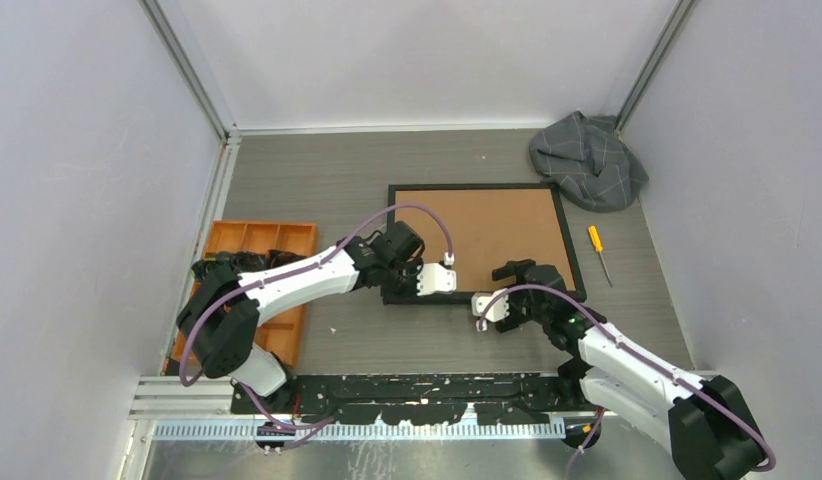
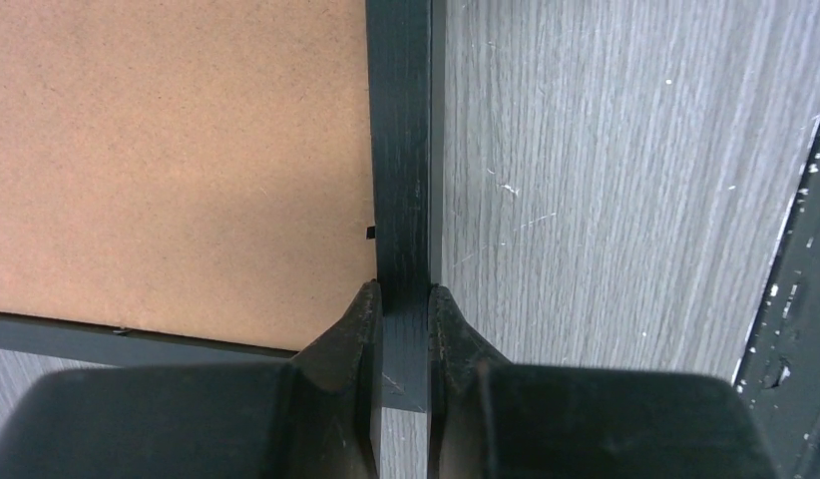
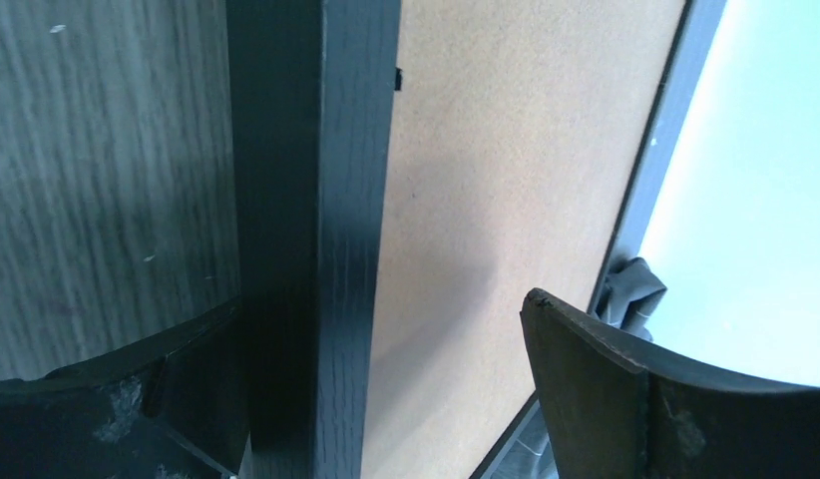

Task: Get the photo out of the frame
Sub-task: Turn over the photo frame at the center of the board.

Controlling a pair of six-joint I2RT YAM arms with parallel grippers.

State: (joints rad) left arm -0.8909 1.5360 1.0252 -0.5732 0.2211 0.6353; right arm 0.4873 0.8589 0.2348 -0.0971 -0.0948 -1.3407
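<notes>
Large thin-bordered black rectangular picture frame [image 1: 487,232], lying face-down on grey wood-grain table [image 1: 317,180], brown backing board [image 2: 167,150] uppermost, photo hidden beneath: left gripper [image 2: 404,299] is clamping the near border, right gripper [image 3: 376,329] is straddling it wide-jawed; best pinning firmly while freeing that board.

No word, label, brand, number or sign can be read in any view. The brown back of the frame [image 1: 487,235] is plain, and the small white marks on the table [image 2: 606,150] beside its edge are scratches, not letters.
</notes>
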